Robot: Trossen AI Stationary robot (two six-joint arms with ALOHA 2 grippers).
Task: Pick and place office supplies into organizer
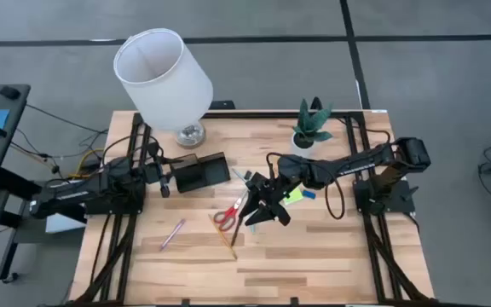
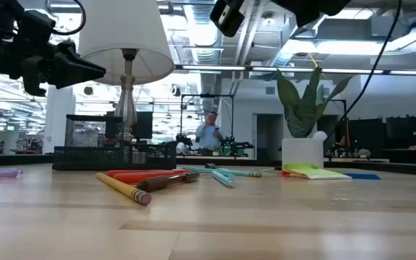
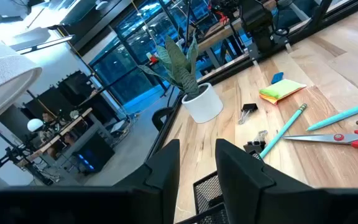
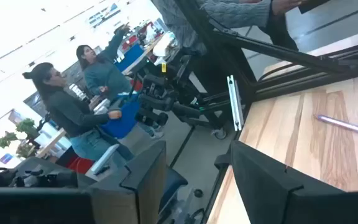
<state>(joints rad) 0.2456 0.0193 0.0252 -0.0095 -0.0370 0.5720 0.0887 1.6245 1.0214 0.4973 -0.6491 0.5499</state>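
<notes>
The black mesh organizer (image 1: pixel 201 173) stands near the lamp, and my left gripper (image 1: pixel 164 181) hovers open just left of it, raised above the table (image 2: pixel 63 63); its mesh (image 3: pixel 207 190) shows below the fingers. My right gripper (image 1: pixel 262 210) hangs open and empty high over the red-handled scissors (image 1: pixel 228 214), as the high view shows (image 2: pixel 227 16). A yellow pencil (image 1: pixel 228 240), pink pen (image 1: pixel 173 233), light-blue pens (image 1: pixel 242 176), lime-green sticky pad (image 1: pixel 294 195) and blue eraser (image 1: pixel 310 194) lie flat on the table. Black binder clips (image 3: pixel 248 111) lie near the pad (image 3: pixel 282 90).
A white-shaded lamp (image 1: pixel 162 72) stands behind the organizer, and a small potted plant (image 1: pixel 311 128) sits at the far edge. The table's near part (image 1: pixel 254 273) is bare wood. People stand in the room beyond the table (image 4: pixel 73 112).
</notes>
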